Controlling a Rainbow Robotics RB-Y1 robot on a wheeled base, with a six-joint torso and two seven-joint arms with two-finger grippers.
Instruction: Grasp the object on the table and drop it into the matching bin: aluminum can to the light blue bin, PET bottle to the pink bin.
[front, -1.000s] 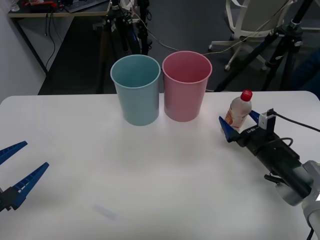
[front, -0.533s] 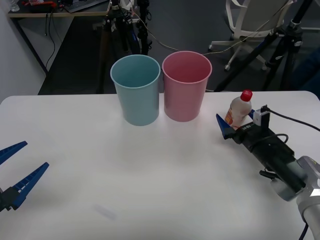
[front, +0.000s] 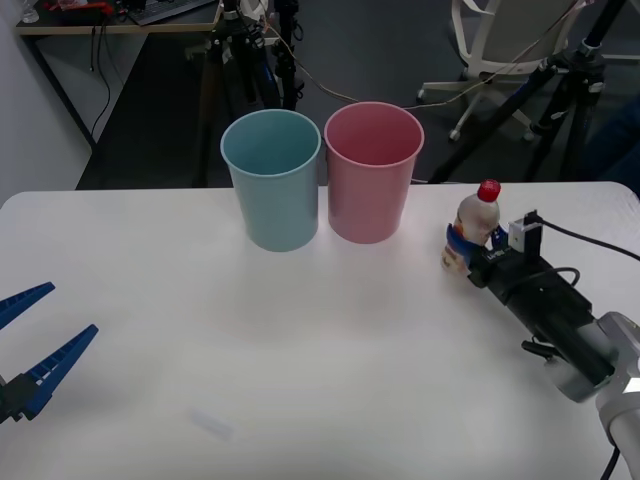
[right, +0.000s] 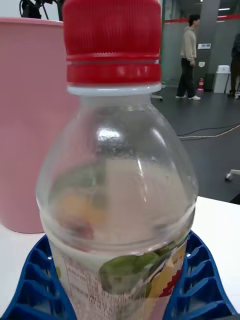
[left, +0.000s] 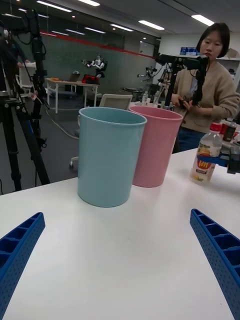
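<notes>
Front view: the right gripper has its blue fingers clasped around the lower body of the bottle, which stands upright on the table. The pink bin stands near the gripper, on its left side, with the blue bin just beyond it, the two bins side by side. The left gripper hovers spread wide at the table's near left edge, well apart from everything.

Right wrist view: the bottle sits between the ribbed fingers, which press both its sides; the pink bin is close behind.

Left wrist view: ahead of the spread fingers stand the blue bin and pink bin, the bottle farther off.
</notes>
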